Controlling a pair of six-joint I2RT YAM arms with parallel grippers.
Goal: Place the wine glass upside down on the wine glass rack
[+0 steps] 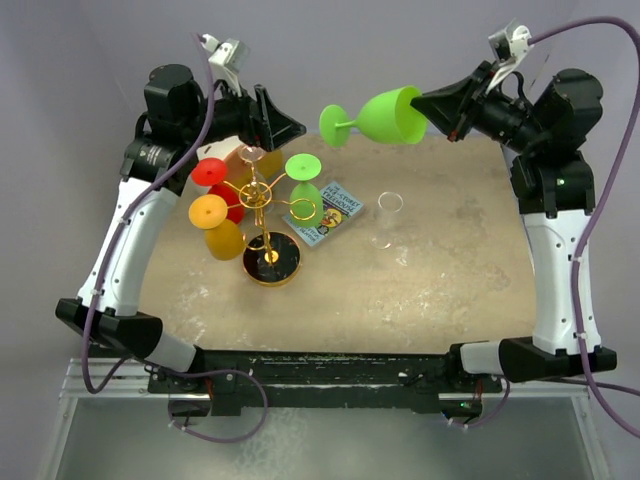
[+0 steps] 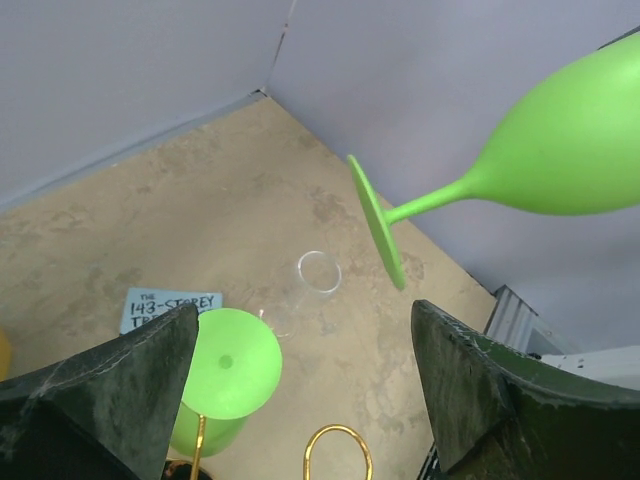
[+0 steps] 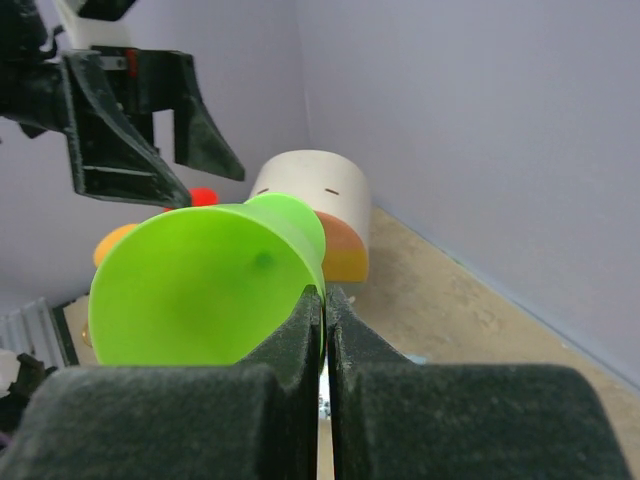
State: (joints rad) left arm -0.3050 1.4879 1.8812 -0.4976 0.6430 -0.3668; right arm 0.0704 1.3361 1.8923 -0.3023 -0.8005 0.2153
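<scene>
Wine glass [image 1: 386, 117], green: aloft over the table [image 1: 450, 280] far side, long axis horizontal, foot toward wide-open, empty left gripper [image 1: 287, 124], rim pinched in closed right gripper [image 3: 324, 305].

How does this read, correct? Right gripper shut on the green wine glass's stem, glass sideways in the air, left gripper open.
Not quite. The right gripper is shut on the rim of the green wine glass, not on its stem; the right wrist view shows it. The rest holds: the glass is sideways in the air and the left gripper is open.
</scene>
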